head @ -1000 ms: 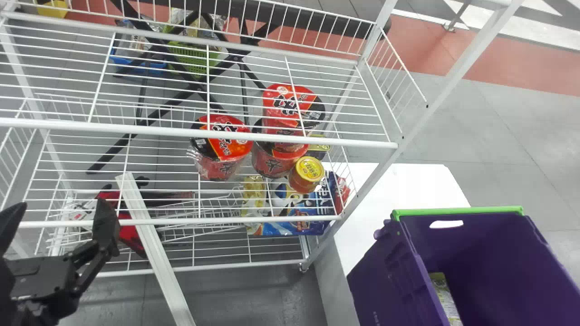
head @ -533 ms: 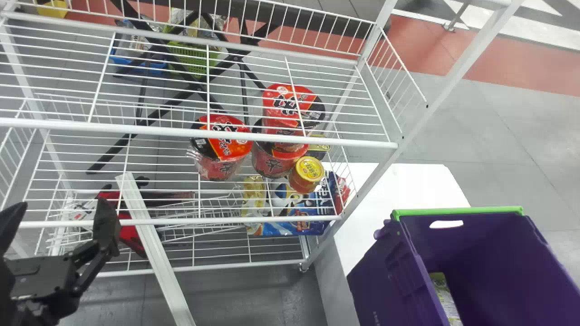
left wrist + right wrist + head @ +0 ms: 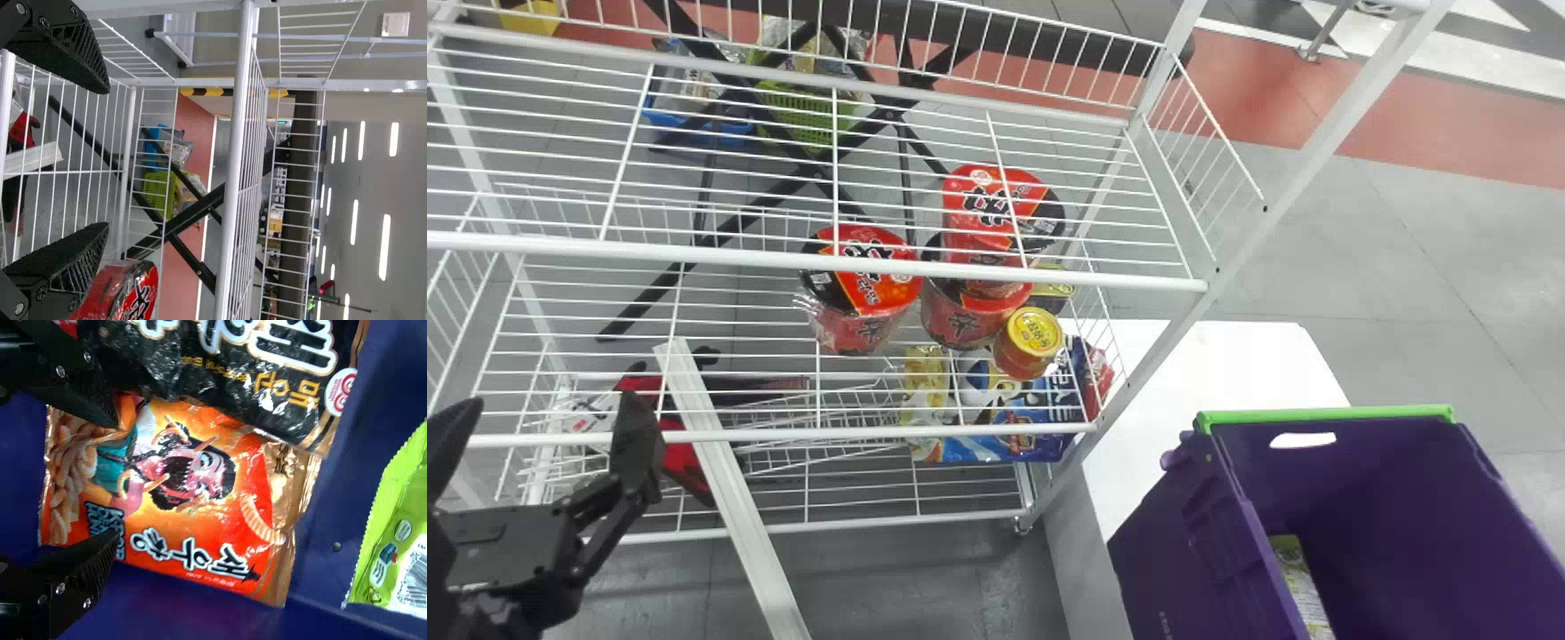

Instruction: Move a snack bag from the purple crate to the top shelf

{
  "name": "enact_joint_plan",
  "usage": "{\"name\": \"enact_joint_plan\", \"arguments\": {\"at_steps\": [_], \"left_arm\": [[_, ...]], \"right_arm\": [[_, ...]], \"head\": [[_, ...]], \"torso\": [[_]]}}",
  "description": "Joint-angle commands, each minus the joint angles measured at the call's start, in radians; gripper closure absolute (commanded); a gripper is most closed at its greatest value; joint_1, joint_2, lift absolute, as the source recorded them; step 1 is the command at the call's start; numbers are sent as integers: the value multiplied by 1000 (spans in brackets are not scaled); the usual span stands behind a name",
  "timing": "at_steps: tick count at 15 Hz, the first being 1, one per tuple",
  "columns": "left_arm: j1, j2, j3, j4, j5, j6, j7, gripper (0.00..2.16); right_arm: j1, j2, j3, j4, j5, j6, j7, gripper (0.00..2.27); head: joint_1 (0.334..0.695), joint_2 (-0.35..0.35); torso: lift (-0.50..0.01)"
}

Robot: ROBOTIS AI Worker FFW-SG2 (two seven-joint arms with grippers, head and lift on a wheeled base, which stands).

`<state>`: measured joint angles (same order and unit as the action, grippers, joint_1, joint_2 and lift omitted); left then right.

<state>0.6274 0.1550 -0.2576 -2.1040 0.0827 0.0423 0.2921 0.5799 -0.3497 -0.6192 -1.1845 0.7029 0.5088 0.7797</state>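
- Orange snack bag [image 3: 190, 497] lies in the purple crate [image 3: 1183, 542], between the open jaws of the right gripper [image 3: 112, 480]; probably light, slick, soft.
- Its filling looks crushable; best pinch it gently mid-body, clear of the black bag [image 3: 220, 383].
- Left gripper [image 3: 105, 159], jaws apart, is beside the rack [image 3: 694, 255].

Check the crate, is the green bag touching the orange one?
No, a bare stretch of the crate separates the green bag from the orange bag.

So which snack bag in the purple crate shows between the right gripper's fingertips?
The orange bag with the cartoon face shows between the right gripper's fingertips; the black bag and lime-green bag lie outside.
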Motion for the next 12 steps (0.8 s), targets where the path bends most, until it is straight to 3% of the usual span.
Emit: {"name": "enact_joint_plan", "arguments": {"at_steps": [1, 9, 10, 12], "left_arm": [[0, 5, 4, 1, 8, 0, -2, 103], [15, 18, 26, -8, 19, 0, -10, 103], [17, 18, 35, -7, 26, -3, -18, 103], [17, 20, 47, -2, 37, -6, -31, 103]], "right_arm": [[0, 14, -14, 8, -7, -9, -10, 289], [-12, 29, -65, 40, -54, -62, -25, 289], [-20, 29, -67, 51, -56, -55, -22, 360], [-34, 38, -67, 51, -56, -16, -3, 893]], "head": [[695, -350], [695, -350], [695, -350], [695, -350]], "torso": [[-457], [-457], [-457], [-457]]}}
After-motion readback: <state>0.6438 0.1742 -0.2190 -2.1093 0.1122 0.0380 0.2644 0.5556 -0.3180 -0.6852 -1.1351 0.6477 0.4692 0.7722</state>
